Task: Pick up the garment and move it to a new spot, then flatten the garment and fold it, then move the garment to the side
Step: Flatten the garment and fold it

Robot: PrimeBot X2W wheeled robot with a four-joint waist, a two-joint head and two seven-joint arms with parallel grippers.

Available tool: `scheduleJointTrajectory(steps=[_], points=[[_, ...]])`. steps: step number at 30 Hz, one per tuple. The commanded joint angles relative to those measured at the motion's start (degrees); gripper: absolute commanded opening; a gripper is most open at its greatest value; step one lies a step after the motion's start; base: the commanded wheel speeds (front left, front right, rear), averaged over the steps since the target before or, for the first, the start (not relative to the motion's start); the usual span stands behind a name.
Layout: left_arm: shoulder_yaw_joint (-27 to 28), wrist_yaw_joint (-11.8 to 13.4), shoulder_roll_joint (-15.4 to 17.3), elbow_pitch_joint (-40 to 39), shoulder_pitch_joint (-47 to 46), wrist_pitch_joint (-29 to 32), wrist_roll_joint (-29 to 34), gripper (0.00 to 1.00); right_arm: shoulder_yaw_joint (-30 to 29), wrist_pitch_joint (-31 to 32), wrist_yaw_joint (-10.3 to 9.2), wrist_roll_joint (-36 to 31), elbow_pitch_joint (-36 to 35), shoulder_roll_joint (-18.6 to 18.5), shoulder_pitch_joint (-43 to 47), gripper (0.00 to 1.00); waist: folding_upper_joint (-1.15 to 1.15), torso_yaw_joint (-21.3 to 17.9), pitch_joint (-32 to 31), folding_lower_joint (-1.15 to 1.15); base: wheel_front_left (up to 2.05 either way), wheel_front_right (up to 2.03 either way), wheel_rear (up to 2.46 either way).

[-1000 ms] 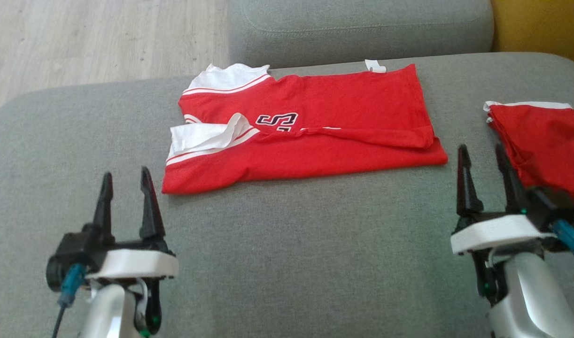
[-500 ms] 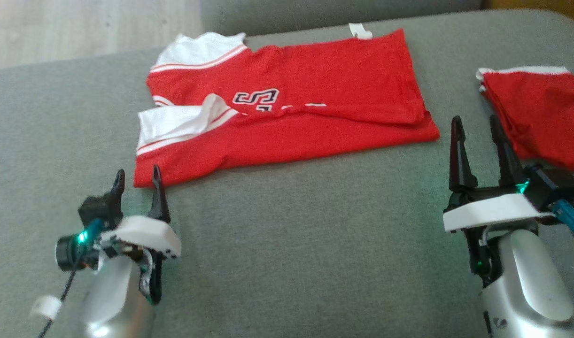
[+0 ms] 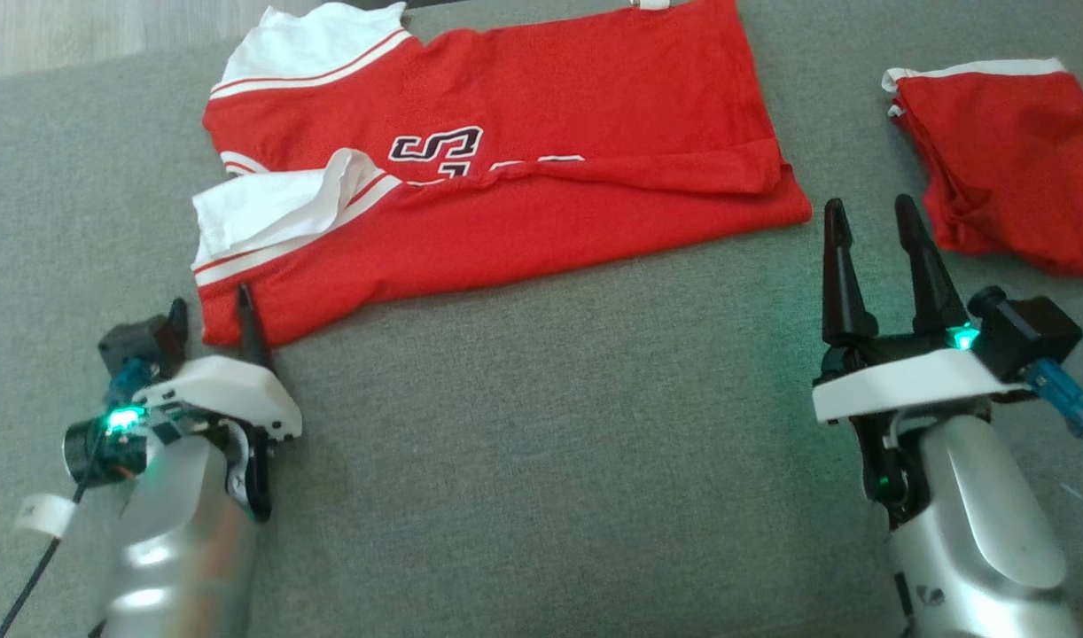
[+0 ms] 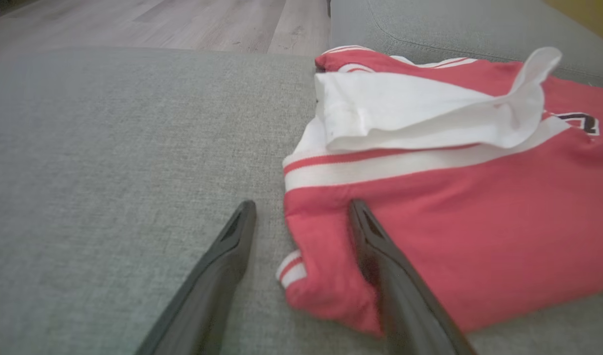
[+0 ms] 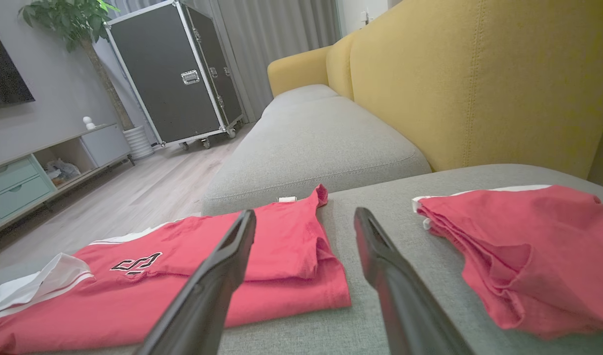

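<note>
Left wrist view puts my left pincer (image 4: pixel 301 203) right at the near-left corner of the garment (image 4: pixel 454 236). Jaws are spread wide, 1 finger over bare sofa cushion (image 4: pixel 109 148), the other lying over the red hem, corner fabric between them, nothing clamped yet.

That's the change vs 1 s ago: back then the pincer is well short of the shirt, now it's low and straddling the corner. The whole head pic also slides, so my head is tipping fwd w/ the reach. The shirt itself isn't moving.

My right pincer (image 3: pixel 869 206) is wide open too and empty, tips just beside the garment's near-right corner, not over it. It sits about the same relative to the shirt as 1 s ago.

Farther out, the garment lies long-ways across the cushion, doubled along its length. A white sleeve (image 3: pixel 276 199) flops on top near the left end, and the lettering is half hidden in the crease. Off to my right a 2nd red piece (image 3: pixel 1002 159) sits apart, bunched.

My read: the lengthwise fold looks done and I'm setting up a 2-corner grab for the next fold. Left needs to close on the hem. Right needs to get onto its corner 1st.
</note>
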Motion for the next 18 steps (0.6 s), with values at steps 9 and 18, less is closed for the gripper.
scheduleJointTrajectory(steps=[9,18], points=[[-0.7,-2.8,2.1,4.7,-2.5,1.2,0.1,0.0,1.1,-0.4,0.2,0.2,-0.3,0.3,-2.3,1.0,0.0,0.6,0.0,0.0,0.0,0.0,0.0],[-2.7,-4.5,1.1,-6.8,-2.7,-3.5,2.0,0.0,-5.2,4.3,0.2,-8.0,15.7,0.3,-10.0,1.0,0.0,4.5,-2.2,0.0,0.0,0.0,0.0]])
